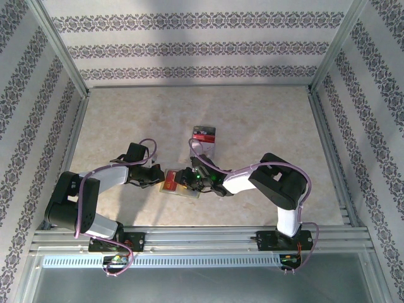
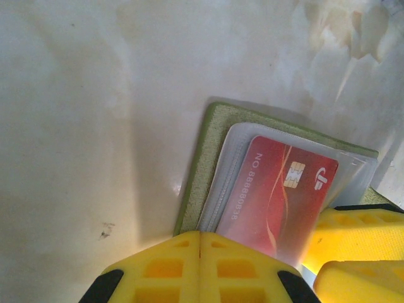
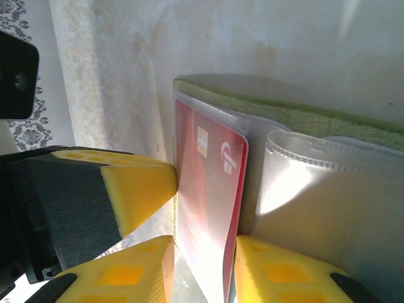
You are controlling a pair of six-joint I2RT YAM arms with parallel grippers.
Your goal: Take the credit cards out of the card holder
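Fingers of the left end effector (image 2: 200, 246) are pressed together with no gap, their tips at the near edge of the card holder (image 2: 203, 158). The right end effector (image 3: 203, 255) has its yellow fingers apart on either side of the red credit card (image 3: 211, 183), which sits in a translucent pocket; whether they pinch it I cannot tell. A second translucent pocket (image 3: 328, 208) beside it looks pale, its contents unclear. The olive-green card holder lies open on the tabletop (image 1: 126, 120) between the two arms. Farther back, apart from it, lies a small clear case (image 1: 204, 135) with red and white inside. The tabletop is pale, marbled beige and glossy. White wallpaper with dark ornamental bands covers three walls, edged by aluminium rails. Count: two arms, one card holder, one red card in it, one clear case.
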